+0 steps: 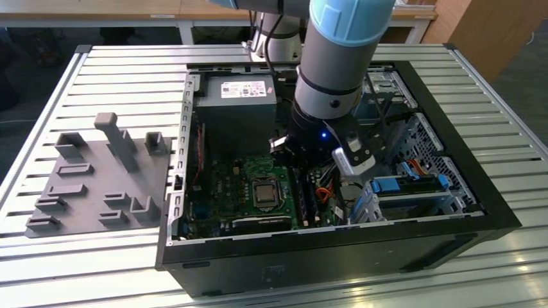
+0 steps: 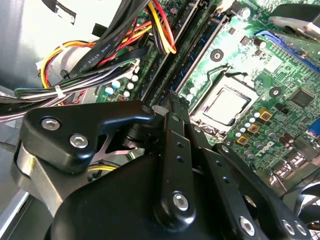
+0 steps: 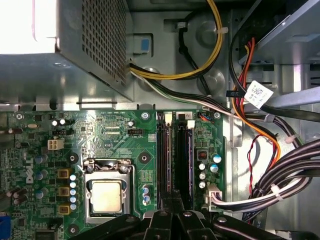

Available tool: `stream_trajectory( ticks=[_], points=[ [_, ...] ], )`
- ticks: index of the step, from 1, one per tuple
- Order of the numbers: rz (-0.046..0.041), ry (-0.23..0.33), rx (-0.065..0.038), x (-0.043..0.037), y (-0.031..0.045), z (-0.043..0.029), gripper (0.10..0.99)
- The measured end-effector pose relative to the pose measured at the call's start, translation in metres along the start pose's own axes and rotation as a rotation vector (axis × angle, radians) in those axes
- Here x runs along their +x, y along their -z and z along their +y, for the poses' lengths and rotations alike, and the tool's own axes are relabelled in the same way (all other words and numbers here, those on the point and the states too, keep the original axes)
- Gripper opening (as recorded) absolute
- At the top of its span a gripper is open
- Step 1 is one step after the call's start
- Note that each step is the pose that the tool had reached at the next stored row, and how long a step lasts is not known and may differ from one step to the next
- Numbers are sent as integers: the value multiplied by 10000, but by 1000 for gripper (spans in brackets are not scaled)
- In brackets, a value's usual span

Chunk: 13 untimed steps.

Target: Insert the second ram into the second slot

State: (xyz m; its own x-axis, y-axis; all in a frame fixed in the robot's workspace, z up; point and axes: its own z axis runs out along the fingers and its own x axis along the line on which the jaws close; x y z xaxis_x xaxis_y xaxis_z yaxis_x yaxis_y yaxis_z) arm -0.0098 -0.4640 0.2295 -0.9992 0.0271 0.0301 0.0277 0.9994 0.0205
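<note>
Well, the pincer is down over the memory slots beside the processor socket, fingers pressed together on what I judge is the second ram, edge-on. Seating looks under way, not visibly finished.

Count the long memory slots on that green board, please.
4, side by side next to the processor socket. The gripper hides their ends.
</note>
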Motion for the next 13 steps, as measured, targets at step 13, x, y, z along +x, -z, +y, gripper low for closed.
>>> stream_trajectory(
  ticks=[13],
  points=[
    [3,0,8,-3,-112,-3,106]
  ],
)
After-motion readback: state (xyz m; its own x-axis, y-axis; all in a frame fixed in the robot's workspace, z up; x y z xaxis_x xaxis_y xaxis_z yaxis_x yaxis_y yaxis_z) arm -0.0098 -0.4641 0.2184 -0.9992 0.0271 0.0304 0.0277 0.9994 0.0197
